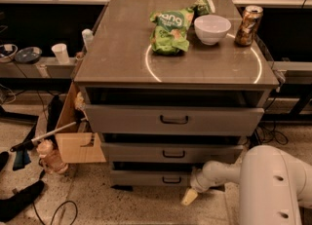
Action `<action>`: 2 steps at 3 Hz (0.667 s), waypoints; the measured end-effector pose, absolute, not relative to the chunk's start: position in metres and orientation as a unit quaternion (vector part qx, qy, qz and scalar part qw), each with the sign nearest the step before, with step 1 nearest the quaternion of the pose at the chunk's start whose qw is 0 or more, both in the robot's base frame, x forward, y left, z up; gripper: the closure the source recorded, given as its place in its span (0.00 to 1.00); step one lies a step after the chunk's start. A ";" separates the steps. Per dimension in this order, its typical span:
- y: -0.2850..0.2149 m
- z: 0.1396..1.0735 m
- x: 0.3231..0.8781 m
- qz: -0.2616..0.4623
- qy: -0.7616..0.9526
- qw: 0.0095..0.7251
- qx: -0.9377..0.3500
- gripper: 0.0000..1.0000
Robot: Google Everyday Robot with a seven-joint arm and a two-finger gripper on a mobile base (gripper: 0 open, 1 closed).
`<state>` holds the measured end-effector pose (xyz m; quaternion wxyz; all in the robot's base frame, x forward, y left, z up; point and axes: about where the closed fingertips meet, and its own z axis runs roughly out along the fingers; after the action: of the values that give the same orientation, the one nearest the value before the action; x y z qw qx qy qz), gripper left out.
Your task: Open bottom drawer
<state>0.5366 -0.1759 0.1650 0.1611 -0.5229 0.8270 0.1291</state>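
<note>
A grey metal cabinet [122, 68] has three drawers, each with a small black bar handle. The bottom drawer [146, 177] has the narrowest front and its handle [171, 180] sits at its middle. The front stands a little forward of the cabinet body. The middle drawer [136, 152] and the top drawer [126, 119] above it also stand slightly forward. My white arm comes in from the lower right. My gripper [191, 196] hangs just right of and below the bottom drawer's handle, close to the floor, with a cream fingertip pointing down-left.
On the cabinet top are a green chip bag [169, 29], a white bowl [211, 28] and a can [247, 18]. A cardboard box [73, 136] stands left of the drawers. A bottle [48, 155], cables and dark items lie on the floor at the left.
</note>
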 end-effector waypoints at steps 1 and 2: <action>-0.179 0.168 0.530 0.133 0.830 0.158 -0.519 0.00; -0.185 0.168 0.517 0.140 0.835 0.152 -0.509 0.00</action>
<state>0.5165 -0.1851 0.1677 0.1524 -0.5094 0.8352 0.1402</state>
